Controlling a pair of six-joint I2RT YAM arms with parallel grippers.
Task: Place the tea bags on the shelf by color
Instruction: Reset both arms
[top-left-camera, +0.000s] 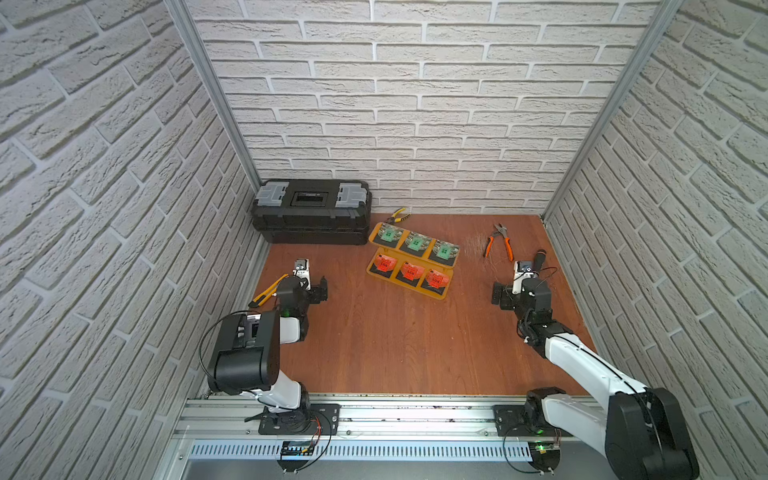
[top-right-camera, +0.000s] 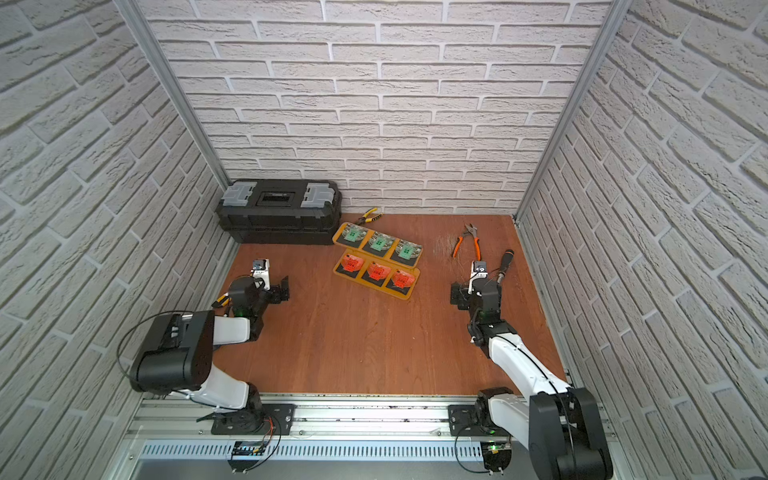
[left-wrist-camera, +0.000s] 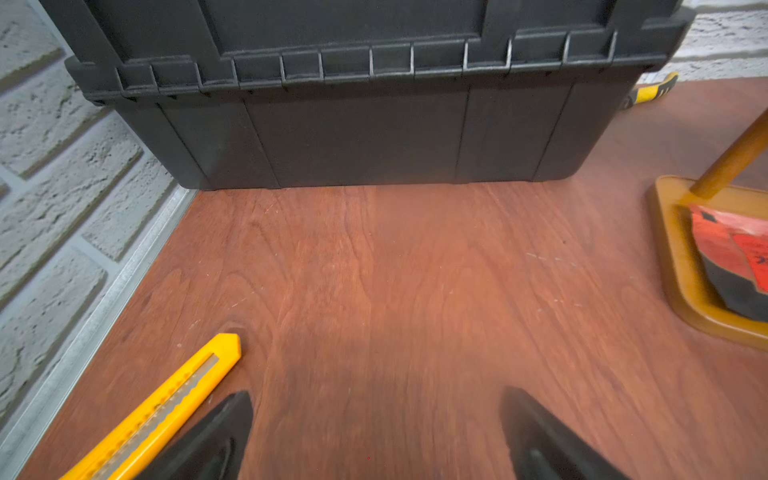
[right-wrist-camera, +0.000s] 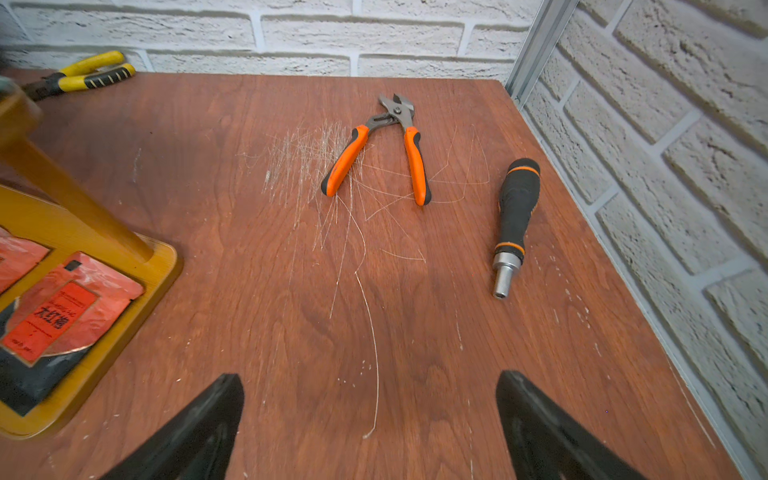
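The yellow-orange shelf stands at the middle back of the table, seen in both top views. Three green tea bags lie in a row on its upper board. Three red tea bags lie in a row on its lower board. My left gripper is open and empty, low over the wood to the left of the shelf and apart from it. My right gripper is open and empty to the right of the shelf. The left wrist view catches a shelf corner with a red tea bag; the right wrist view shows the shelf's other end with another red tea bag.
A black toolbox fills the back left corner. A yellow utility knife lies beside my left gripper. Yellow pliers lie behind the shelf. Orange pliers and a black screwdriver handle lie at the back right. Brick walls close three sides.
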